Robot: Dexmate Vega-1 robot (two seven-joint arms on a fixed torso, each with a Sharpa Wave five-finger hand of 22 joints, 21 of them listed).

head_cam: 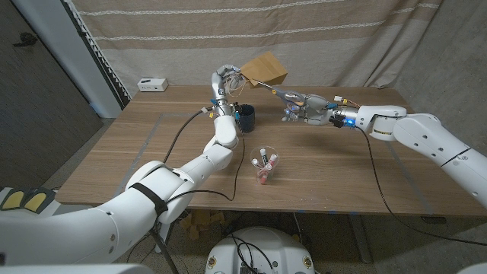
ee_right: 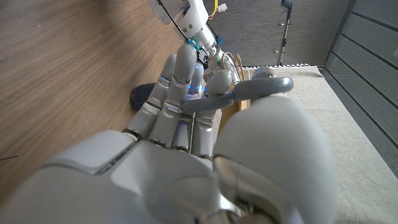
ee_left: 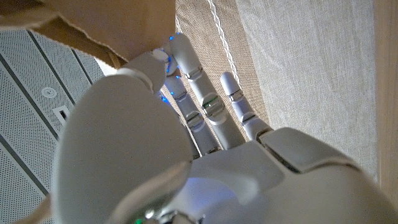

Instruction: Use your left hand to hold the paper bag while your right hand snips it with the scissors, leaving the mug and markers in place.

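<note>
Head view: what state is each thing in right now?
paper bag: held up above the table by the left hand
scissors: gripped in the right hand, tips at the bag
mug: upright on the table
markers: standing in a clear cup, untouched

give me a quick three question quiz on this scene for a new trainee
1. True or false: the left robot hand holds the paper bag up off the table.
2. Which tool is in the right robot hand? A) marker B) scissors C) mug
3. Fill in: the glass of markers stands ____ the camera than the dark mug.

Key: 1 true; 2 B; 3 nearer
</note>
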